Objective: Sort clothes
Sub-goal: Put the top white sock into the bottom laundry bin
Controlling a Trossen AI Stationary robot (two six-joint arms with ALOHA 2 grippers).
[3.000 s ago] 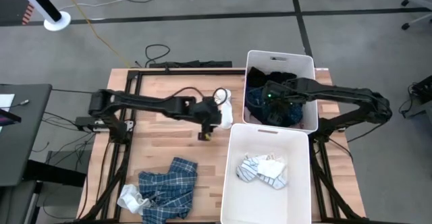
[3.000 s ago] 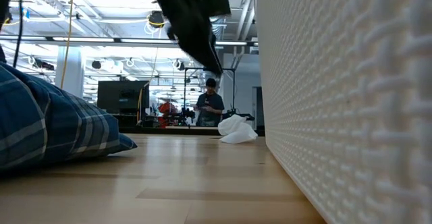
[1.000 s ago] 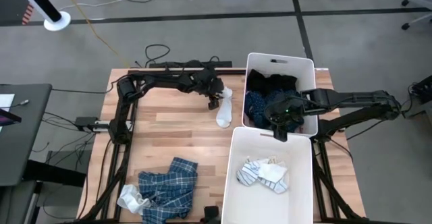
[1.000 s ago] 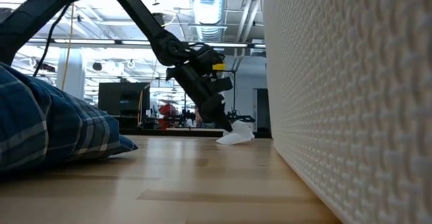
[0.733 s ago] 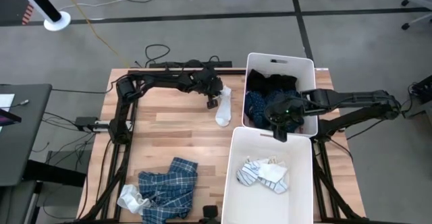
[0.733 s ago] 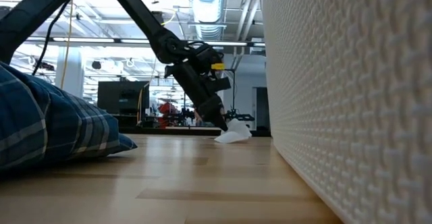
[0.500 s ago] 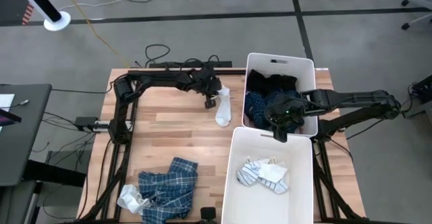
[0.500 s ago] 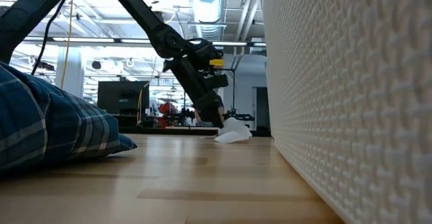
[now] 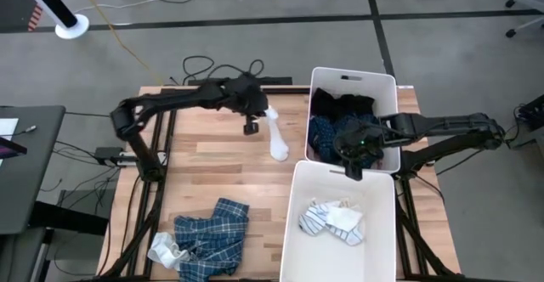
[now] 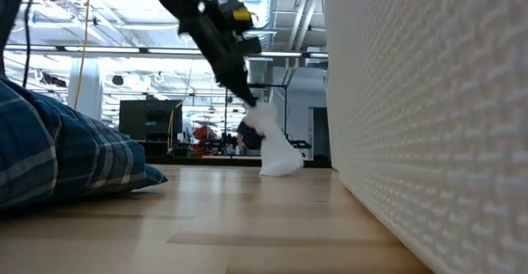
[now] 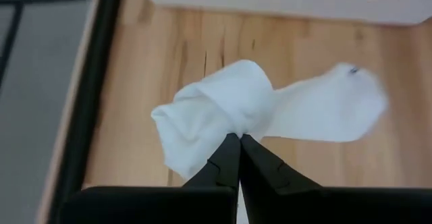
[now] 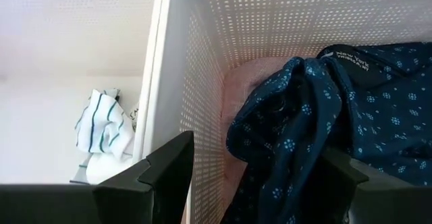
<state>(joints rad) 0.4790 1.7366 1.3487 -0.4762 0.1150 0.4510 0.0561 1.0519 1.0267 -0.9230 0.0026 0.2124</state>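
The white sock [image 9: 276, 136] that lay flat on the table [image 9: 212, 167] a second ago, beside the far bin, is now partly lifted: its upper end is pinched and bunched into a knot, while its toe end still trails down to the wood, as the low view shows it hanging at a slant with the lower end resting on the boards. The left gripper [image 9: 252, 126], which stood open over it before, has clamped shut on the sock's bunched end [image 11: 223, 113] and pulled left and up, away from the far bin [image 9: 316, 78]. The sock is plain white, soft and creased, and sits at the far middle of the table, just left of that bin. In the far bin lie a navy dotted piece [image 12: 317, 102], a pink piece [image 12: 239, 82] under it, and black cloth [image 9: 344, 104]. The right gripper [image 9: 353, 159] has moved and risen a little; it hangs over the near edge of the far bin with its fingers spread and nothing between them. The near bin [image 9: 293, 231] holds striped socks [image 9: 333, 217]. A blue plaid shirt [image 9: 208, 235] lies at the near left of the table.
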